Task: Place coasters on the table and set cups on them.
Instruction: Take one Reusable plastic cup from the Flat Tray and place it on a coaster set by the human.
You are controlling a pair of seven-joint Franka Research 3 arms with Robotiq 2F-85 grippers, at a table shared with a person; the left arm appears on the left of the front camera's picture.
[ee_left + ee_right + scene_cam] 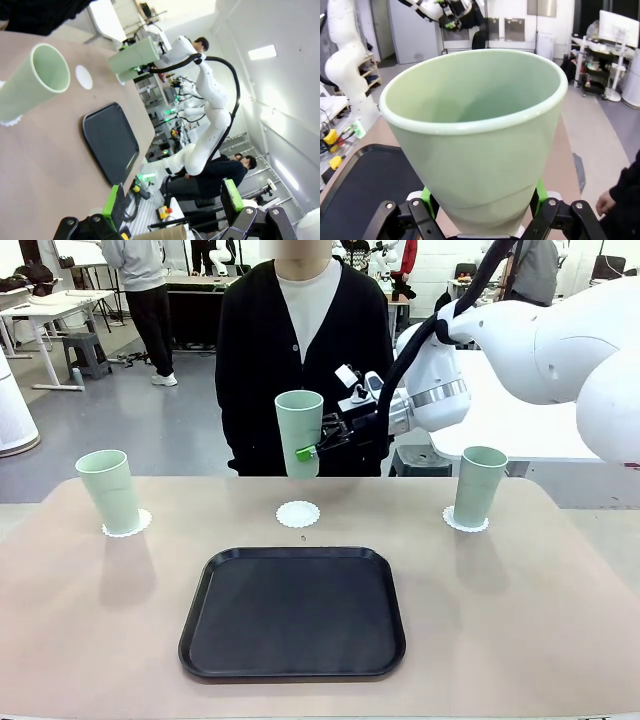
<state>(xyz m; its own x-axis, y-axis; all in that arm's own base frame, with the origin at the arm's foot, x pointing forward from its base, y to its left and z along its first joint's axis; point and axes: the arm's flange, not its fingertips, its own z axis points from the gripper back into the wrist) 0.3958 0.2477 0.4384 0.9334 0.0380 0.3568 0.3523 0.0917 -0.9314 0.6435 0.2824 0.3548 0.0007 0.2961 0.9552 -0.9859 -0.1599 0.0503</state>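
My right gripper is shut on a mint-green cup, holding it upright in the air above a bare white coaster at the table's far middle. From the right wrist, that cup stands between the green pads. A second cup stands on a coaster at the far left, and a third cup stands on a coaster at the far right. My left gripper is open, off the table's edge, with the left cup ahead of it.
A black tray lies in the middle of the beige table, in front of the bare coaster. A person in a black cardigan stands at the far side, behind the held cup.
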